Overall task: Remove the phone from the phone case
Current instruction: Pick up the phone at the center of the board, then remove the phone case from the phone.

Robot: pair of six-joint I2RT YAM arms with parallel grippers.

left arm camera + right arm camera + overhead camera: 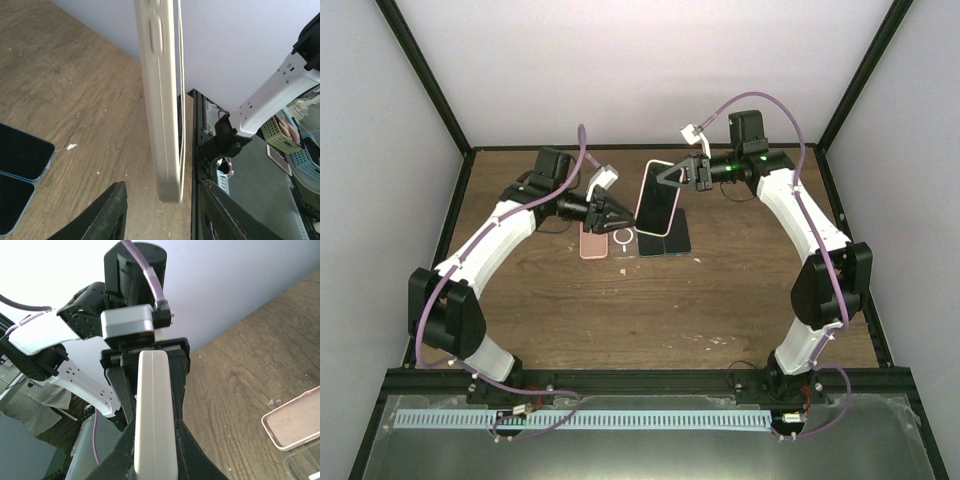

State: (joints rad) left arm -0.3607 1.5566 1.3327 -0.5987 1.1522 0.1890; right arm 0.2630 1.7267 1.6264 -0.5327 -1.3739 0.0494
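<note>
A: Fingers of the R gripper, how did they stand?
B: Clenched on the phone near its top end. In the R wrist view they pressed front & back of the cream case, its edge toward the cam.
A: And the L gripper?
B: Released. The L wrist view showed its fingers spread, w/ the cream case's lower end hanging between them and a gap on each side, so no contact.
A: Where was the phone?
B: Seated in the cream case, held up off the table, screen toward the top cam, between the two grippers.
A: Other stuff on the table?
B: Below the raised phone, lying flat in a row: a pink case, a clear case & two dark phones.
</note>
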